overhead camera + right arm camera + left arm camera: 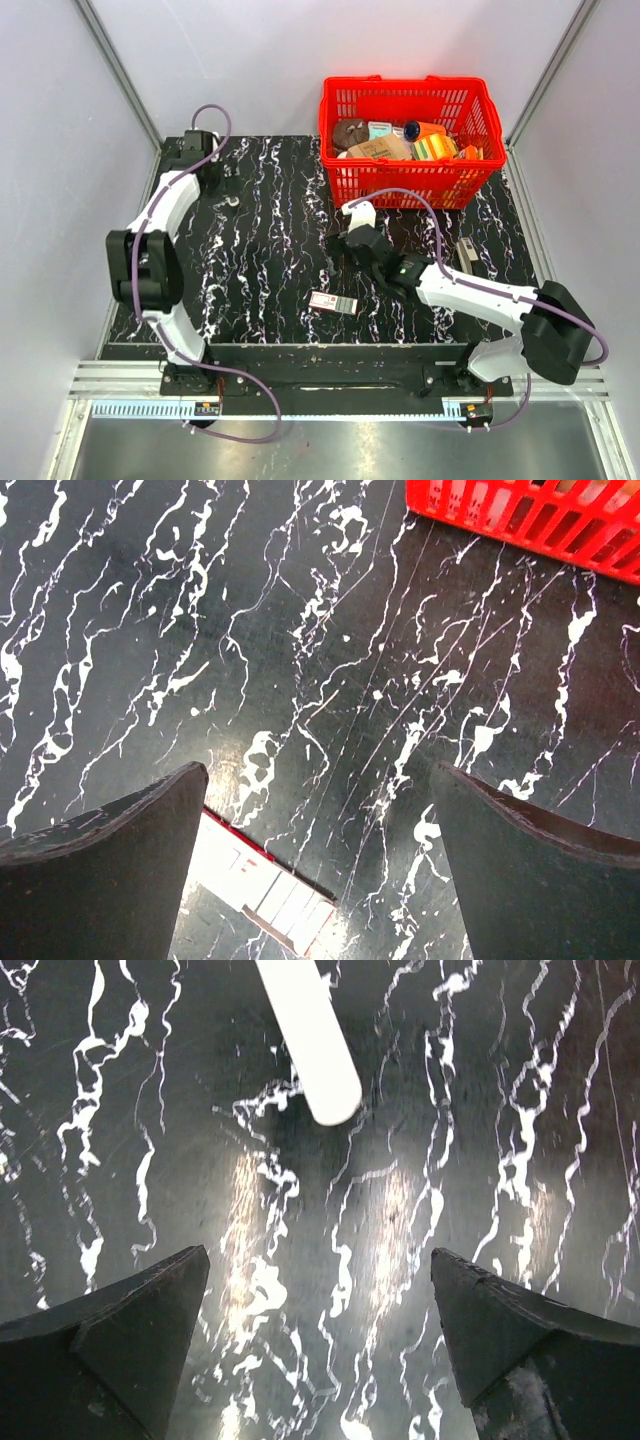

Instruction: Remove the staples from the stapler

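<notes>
The stapler [310, 1040] is a small white elongated piece with a rounded end, lying on the black marbled table [480, 1140]. It lies ahead of my left gripper [320, 1260], whose open jaws hold nothing. From above, a small pale thing that may be the stapler [231, 203] shows at the far left, just off my left gripper [216, 185]. My right gripper [340, 245] hovers over the table's middle. It is open and empty [320, 775].
A red basket [410, 185] full of goods stands at the back right; its wall [520, 515] shows in the right wrist view. A flat pink-red box [333, 302] lies near the front, by my right gripper's left finger [265, 895]. A small grey object [467, 250] lies at the right.
</notes>
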You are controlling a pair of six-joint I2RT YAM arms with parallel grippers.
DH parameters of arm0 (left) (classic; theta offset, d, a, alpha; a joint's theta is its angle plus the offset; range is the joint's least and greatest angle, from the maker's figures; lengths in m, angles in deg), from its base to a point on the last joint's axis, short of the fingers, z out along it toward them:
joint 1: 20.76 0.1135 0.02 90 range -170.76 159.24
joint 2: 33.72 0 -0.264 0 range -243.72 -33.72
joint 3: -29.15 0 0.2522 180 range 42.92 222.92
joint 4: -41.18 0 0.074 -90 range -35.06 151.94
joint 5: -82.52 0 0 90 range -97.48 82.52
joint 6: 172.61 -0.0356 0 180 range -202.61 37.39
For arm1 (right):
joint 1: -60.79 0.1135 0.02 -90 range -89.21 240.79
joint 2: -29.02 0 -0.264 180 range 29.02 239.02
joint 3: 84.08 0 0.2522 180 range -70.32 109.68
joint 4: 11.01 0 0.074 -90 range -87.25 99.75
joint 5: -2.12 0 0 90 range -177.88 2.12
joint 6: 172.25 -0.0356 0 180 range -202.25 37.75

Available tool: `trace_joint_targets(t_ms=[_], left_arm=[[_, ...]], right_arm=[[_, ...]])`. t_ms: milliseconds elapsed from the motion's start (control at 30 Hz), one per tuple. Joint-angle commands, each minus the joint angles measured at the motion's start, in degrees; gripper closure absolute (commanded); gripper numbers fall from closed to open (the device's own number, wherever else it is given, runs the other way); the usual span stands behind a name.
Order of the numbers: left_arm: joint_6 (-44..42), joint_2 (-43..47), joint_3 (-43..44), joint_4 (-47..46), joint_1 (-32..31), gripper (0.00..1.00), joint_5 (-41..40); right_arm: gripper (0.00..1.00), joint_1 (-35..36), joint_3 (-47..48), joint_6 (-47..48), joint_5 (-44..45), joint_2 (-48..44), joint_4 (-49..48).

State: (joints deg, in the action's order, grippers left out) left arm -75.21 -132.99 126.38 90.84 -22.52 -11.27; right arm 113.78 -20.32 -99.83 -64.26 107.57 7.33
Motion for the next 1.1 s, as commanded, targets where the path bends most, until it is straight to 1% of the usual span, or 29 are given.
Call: trace_joint_targets(t_ms=[0, 67, 167, 267, 367, 400, 433, 467, 533, 600, 867, 933, 1067], left_arm=[[5.6, -6.5, 7.1, -2.2, -0.3, 0.02, -4.0], [6.7, -8.8, 8.0, -3.8, -0.8, 0.04, -5.0], [6.8, -13.4, 11.3, -3.3, -1.5, 0.05, -7.1], [7.3, -16.5, 14.0, -3.1, -1.5, 0.07, -9.4], [7.7, -18.9, 16.4, -3.2, -1.5, 0.09, -9.6], [8.0, -19.6, 17.0, -3.2, -1.5, 0.11, -9.6], [8.2, -20.3, 17.8, -3.2, -1.5, 0.13, -9.4], [8.2, -21.1, 18.4, -3.1, -1.4, 0.15, -9.4], [7.8, -22.3, 19.5, -3.2, -1.4, 0.23, -9.7], [6.7, -23.0, 19.5, -3.7, -1.4, 0.25, -9.5], [5.5, -24.8, 18.8, -4.4, -1.4, 0.28, -10.5], [5.7, -25.4, 18.9, -4.7, -1.4, 0.31, -10.7], [5.7, -26.4, 18.8, -5.3, -1.4, 0.47, -10.4]], right_arm=[[0.01, 1.4, 4.5, 0.6, 9.4, 1.7, 1.5], [0.01, 1.9, 5.1, 2.1, 12.4, 2.7, 1.6], [0.00, 2.1, 3.5, 2.7, 11.1, 2.1, -3.4], [0.01, 2.2, 3.9, 2.9, 11.4, 2.6, -3.7], [0.05, 2.5, 3.7, 3.7, 9.8, 2.3, -4.0], [0.07, 2.6, 3.4, 4.1, 9.5, 2.1, -6.4], [0.09, 2.7, 3.2, 4.4, 9.1, 1.9, -6.9], [0.11, 2.6, 3.0, 4.5, 8.9, 1.8, -7.3], [0.15, 2.7, 2.9, 4.6, 9.0, 1.9, -7.6], [0.18, 2.7, 2.6, 4.9, 8.6, 1.9, -8.0], [0.21, 2.7, 3.0, 6.9, 8.5, 1.2, -9.1], [0.24, 2.7, 2.9, 7.4, 8.6, 1.0, -9.2], [0.29, 2.7, 2.2, 7.7, 8.5, 0.6, -9.6]])
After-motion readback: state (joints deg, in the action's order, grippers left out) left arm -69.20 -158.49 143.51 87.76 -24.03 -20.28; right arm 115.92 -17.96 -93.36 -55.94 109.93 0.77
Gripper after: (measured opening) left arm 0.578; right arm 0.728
